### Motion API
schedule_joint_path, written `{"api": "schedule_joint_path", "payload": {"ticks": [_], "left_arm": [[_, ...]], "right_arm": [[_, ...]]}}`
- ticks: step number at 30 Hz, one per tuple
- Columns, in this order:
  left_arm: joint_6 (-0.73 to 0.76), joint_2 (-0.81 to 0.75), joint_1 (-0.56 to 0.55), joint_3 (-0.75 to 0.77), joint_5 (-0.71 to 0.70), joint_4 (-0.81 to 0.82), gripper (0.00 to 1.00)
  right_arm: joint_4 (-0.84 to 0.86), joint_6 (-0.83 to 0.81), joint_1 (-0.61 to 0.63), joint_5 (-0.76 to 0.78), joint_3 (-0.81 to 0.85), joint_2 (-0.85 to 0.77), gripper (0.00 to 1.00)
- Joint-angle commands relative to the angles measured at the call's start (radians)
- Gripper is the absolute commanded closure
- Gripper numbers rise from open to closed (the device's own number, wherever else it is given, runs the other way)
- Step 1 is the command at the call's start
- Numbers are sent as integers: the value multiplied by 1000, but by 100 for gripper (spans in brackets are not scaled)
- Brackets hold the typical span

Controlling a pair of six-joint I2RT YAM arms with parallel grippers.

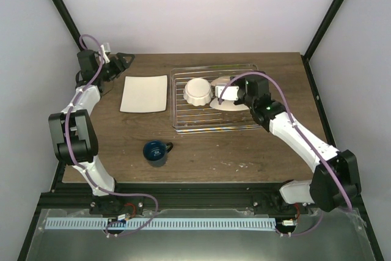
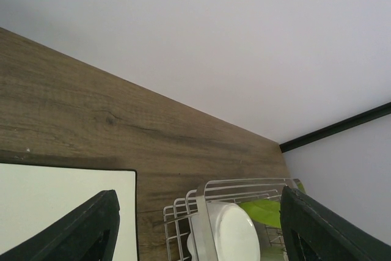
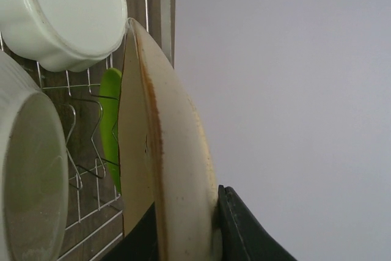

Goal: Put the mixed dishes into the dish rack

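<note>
Now the right pincer clamps the beige plate on edge at the rack's 3 o'clock side. Released unslotted, it could topple onto the green plate. The left pincer gapes, empty.

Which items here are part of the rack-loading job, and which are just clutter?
Job: silver wire dish rack; small white scalloped bowl; beige round plate; lime-green round plate; dark blue handled mug.
Not job: brown wooden table; white square mat; purple arm cables.
</note>
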Motion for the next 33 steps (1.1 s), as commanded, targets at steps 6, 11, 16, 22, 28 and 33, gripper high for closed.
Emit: {"api": "schedule_joint_path", "payload": {"ticks": [6,11,16,22,28,33], "left_arm": [[15,21,14,26,18,11,27],[15,25,18,28,23,13,27],[18,26,19,27,25,11,26],[20,24,20,25,26,7,26],[26,19,20,37,23,-8,26],[30,17,21,39,20,-14,26]], "right_arm": [[119,5,-2,2,37,-10,99],[112,22,-2,-5,22,-7,99],[116,37,-2,-18,-9,-2,99],[196,41,-6,-37,-76,20,99],[288,19,-27,-42,-137,56,99],[253,49,-39,-66,-107,75,94]]}}
